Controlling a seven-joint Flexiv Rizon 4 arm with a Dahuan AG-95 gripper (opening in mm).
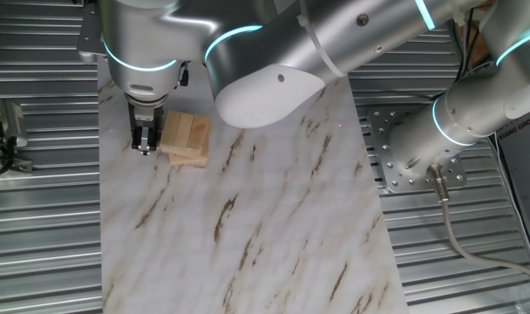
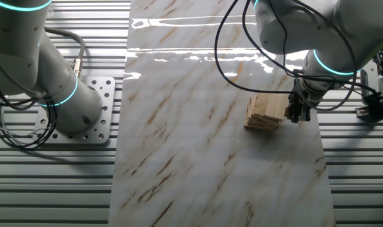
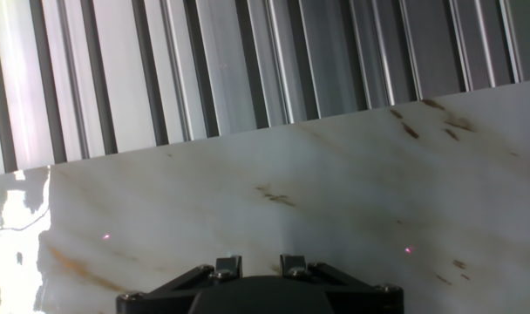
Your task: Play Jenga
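Observation:
The Jenga stack [image 1: 185,137] is a small pile of pale wood blocks standing on the marble board [image 1: 248,227] near its far left corner. It also shows in the other fixed view [image 2: 266,112]. My gripper [image 1: 144,141] points down right beside the stack, on the side towards the board's edge, with its tips close to the board. Its dark fingers [image 2: 297,111] stand close together with nothing between them. In the hand view only the finger mounts [image 3: 227,265] show, over bare marble; the stack is out of that view.
The marble board lies on a ridged metal table [image 1: 38,244]. The arm's base plate [image 2: 94,120] is bolted beside the board. A small metal fixture [image 1: 10,122] and cables [image 2: 254,63] lie near the stack's end.

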